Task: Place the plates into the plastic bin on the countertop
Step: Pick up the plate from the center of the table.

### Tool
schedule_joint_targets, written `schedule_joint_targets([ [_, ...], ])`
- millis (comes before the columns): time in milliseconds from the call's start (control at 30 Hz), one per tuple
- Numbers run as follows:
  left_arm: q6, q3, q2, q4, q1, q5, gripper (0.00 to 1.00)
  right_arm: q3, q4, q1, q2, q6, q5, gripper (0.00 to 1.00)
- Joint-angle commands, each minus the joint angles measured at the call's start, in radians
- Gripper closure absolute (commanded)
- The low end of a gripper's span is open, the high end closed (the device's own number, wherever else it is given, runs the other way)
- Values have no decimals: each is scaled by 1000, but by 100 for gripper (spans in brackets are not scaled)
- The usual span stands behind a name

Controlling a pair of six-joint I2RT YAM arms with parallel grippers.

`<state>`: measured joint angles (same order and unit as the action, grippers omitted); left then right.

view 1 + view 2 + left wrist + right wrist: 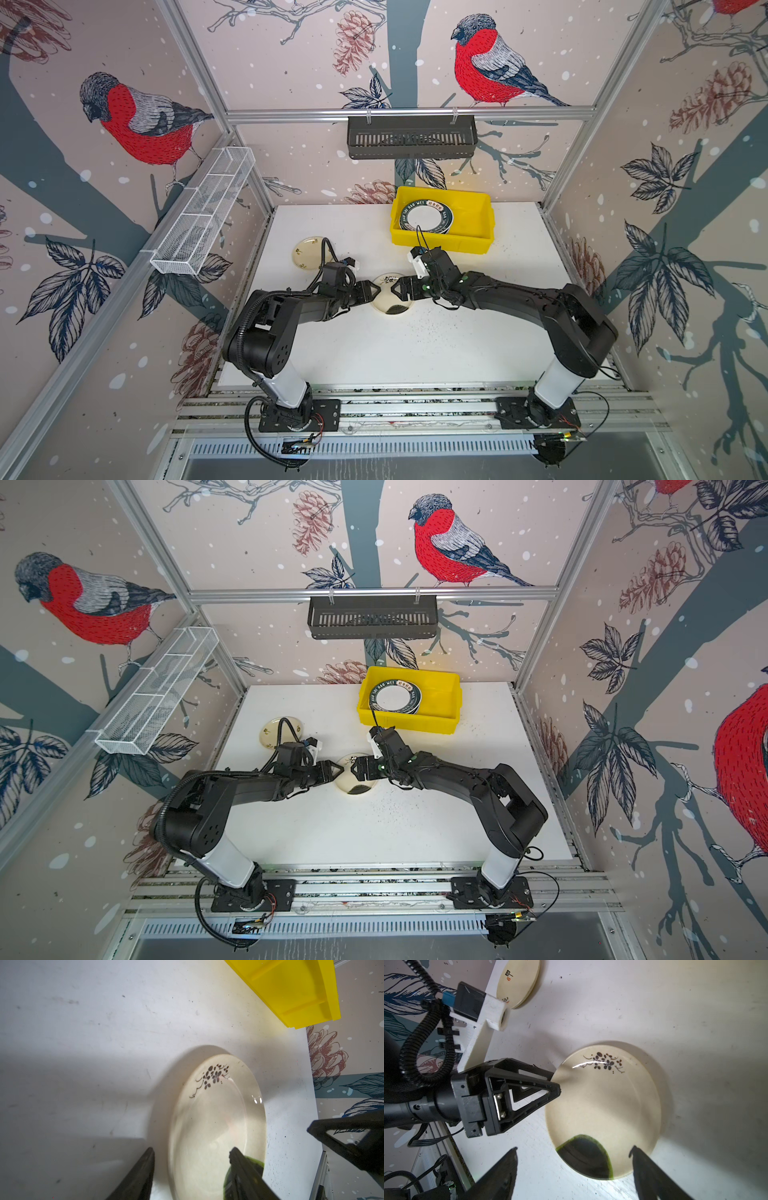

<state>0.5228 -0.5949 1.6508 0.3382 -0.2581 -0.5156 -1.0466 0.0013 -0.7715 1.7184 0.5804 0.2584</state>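
A cream plate with a dark flower sprig and a dark green patch lies flat mid-countertop. My left gripper is open at its left rim, one finger outside the rim and one over the plate. My right gripper faces it from the right, open, its fingers standing either side of the green patch. A second cream plate lies at the left. The yellow plastic bin at the back holds a white plate with a dark lettered rim.
A dark slotted basket hangs on the back rail above the bin. A white wire-mesh basket hangs along the left wall. Aluminium rails carry both arm bases at the front edge.
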Motion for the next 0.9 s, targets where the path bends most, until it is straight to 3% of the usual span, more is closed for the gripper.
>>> schedule_joint_targets([
  [0, 9, 50, -16, -170, 1, 57, 41, 0, 25, -3, 10, 19, -11, 14],
  [333, 53, 108, -15, -118, -5, -11, 44, 29, 77, -9, 33, 21, -23, 14],
  [867, 81, 69, 83, -72, -27, -50, 53, 76, 117, -6, 45, -40, -108, 14],
])
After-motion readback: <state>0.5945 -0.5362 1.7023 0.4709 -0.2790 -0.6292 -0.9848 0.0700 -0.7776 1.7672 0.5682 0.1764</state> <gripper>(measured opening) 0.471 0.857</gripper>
